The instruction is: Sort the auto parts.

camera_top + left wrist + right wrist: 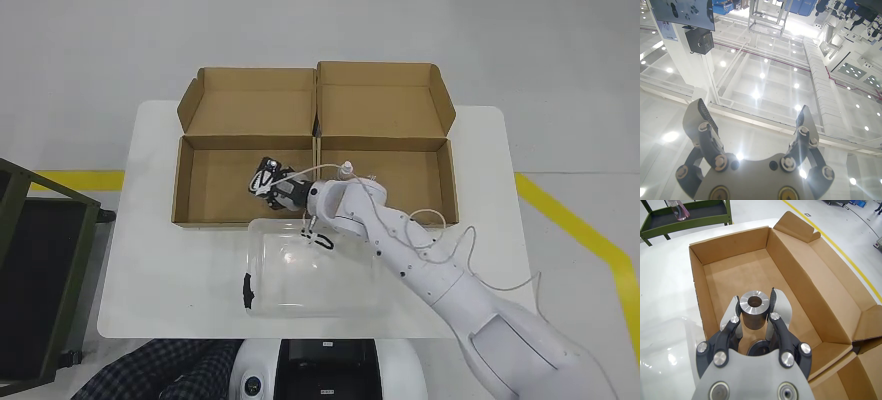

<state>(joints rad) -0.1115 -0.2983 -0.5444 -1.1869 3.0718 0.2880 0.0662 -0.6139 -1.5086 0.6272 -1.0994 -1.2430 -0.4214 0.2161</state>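
The right claw [755, 302] is clenched on a steel sleeve [754, 311], one pad on each side of its round wall, with the bore facing up toward the wrist camera. It hangs over the left box [730, 243], above about the middle of the floor. In the top view the same claw [272, 180] sits inside that box's outline, while the right box [385, 180] stands just beside it, sharing a wall. A clear bin [300, 270] lies on the counter [160, 260] between the boxes and the robot.

The left claw [753, 109] is released, jaws wide apart, pointing up at the ceiling with nothing in it.

The step in hand looks like setting the sleeve down in the left box. To do it well, lower the sleeve until it is close to the cardboard before letting go; it looks heavy and round, so a drop could dent the floor or send it rolling. A dark ring [758, 348] shows beneath the claw; I cannot tell whether it lies on the box floor, so place the sleeve away from it. Open the jaws fully, then lift straight up, staying off the near wall.
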